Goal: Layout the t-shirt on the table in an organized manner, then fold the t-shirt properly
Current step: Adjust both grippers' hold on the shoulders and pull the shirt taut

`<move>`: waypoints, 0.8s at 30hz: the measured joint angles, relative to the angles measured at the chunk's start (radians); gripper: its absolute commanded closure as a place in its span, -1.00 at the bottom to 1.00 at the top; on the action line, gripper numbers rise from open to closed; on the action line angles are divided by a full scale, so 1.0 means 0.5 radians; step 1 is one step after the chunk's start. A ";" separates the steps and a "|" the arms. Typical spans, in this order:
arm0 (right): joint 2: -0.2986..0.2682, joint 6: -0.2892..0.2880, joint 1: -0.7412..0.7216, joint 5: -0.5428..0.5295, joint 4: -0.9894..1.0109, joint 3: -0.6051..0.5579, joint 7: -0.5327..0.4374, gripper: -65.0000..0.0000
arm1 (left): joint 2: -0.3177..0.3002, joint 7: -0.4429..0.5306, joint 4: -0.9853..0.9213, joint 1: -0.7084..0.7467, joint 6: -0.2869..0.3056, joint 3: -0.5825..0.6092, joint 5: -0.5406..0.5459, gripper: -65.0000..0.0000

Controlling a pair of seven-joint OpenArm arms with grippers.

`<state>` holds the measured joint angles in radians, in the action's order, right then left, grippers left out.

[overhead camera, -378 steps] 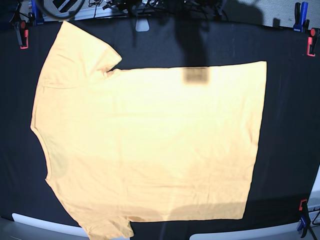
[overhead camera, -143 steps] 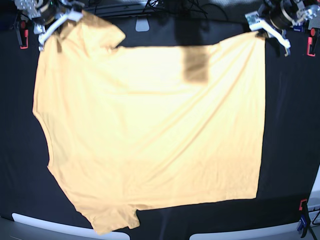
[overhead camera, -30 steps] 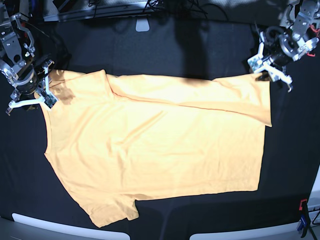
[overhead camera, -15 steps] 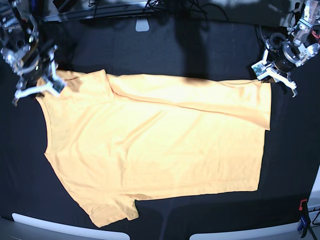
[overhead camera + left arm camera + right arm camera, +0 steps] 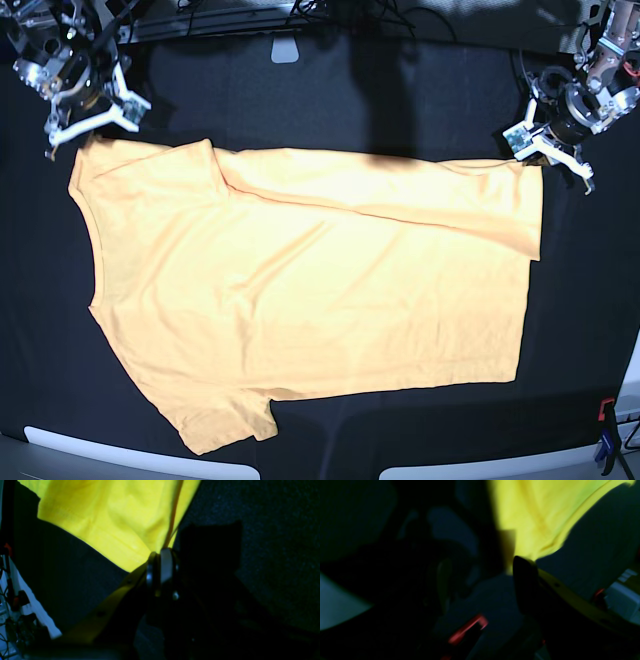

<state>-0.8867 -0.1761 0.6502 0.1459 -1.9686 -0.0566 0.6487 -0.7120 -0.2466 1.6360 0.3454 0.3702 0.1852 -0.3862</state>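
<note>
The pale yellow-orange t-shirt (image 5: 300,290) lies flat on the black table (image 5: 400,90), its far edge folded over toward the front in a long band. My left gripper (image 5: 549,153) is at the shirt's far right corner. In the left wrist view it (image 5: 160,563) is shut on the shirt's hem corner (image 5: 112,517). My right gripper (image 5: 88,118) hovers just beyond the shirt's far left corner. In the right wrist view it (image 5: 482,562) is open, with the shirt's edge (image 5: 532,517) beside one finger and nothing between the fingers.
A white fitting (image 5: 285,50) and cables sit at the table's far edge. A red-and-blue clamp (image 5: 606,440) is at the near right corner. White strips (image 5: 130,455) line the front edge. Black cloth surrounds the shirt on all sides.
My right gripper has let go of the shirt's far left corner and moved away toward the table's far edge. The corner now lies flat. The left gripper is now still.
</note>
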 measured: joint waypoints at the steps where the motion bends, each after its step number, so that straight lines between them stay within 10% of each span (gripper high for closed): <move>1: -0.001 0.001 -0.018 -0.001 0.020 0.000 -0.005 -0.15 | 0.000 -0.001 0.000 0.000 0.000 0.000 0.000 1.00; 24: 0.002 -0.098 -0.575 0.172 0.387 -0.433 -0.024 0.04 | -0.001 -0.001 0.000 0.000 0.000 0.000 0.001 1.00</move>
<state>-0.8860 -0.2249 0.3626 0.2321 -1.7752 -0.2733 0.6369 -0.7124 -0.2470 1.6360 0.3454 0.3702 0.1852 -0.3859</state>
